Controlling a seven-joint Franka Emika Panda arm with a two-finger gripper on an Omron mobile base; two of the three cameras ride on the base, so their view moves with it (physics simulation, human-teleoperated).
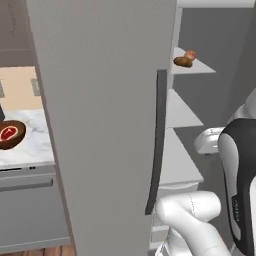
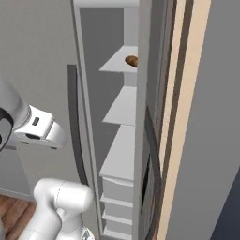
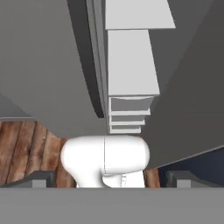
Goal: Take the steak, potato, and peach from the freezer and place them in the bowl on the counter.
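Note:
The freezer stands open, its wide grey door [image 1: 100, 125] swung toward me with the dark handle [image 1: 159, 140] on its edge. On an upper shelf [image 1: 197, 66] lie the tan potato [image 1: 183, 62] [image 2: 131, 60] and, just behind it, the pinkish peach [image 1: 191, 54]. At far left the steak [image 1: 8, 133] lies in the dark wooden bowl [image 1: 18, 141] on the marble counter [image 1: 35, 142]. My gripper [image 3: 111, 179] is open with nothing between its fingertips [image 3: 41, 179]. It looks down along the freezer's lower drawers [image 3: 127, 116], well below the potato's shelf.
Bare pale shelves [image 2: 123, 105] and drawers [image 2: 119, 187] fill the freezer's lower part. The door [image 2: 42, 61] stands close on my arm's right. A tan and grey wall panel [image 2: 187, 117] flanks the freezer's right side. Wooden floor [image 3: 22, 144] lies below.

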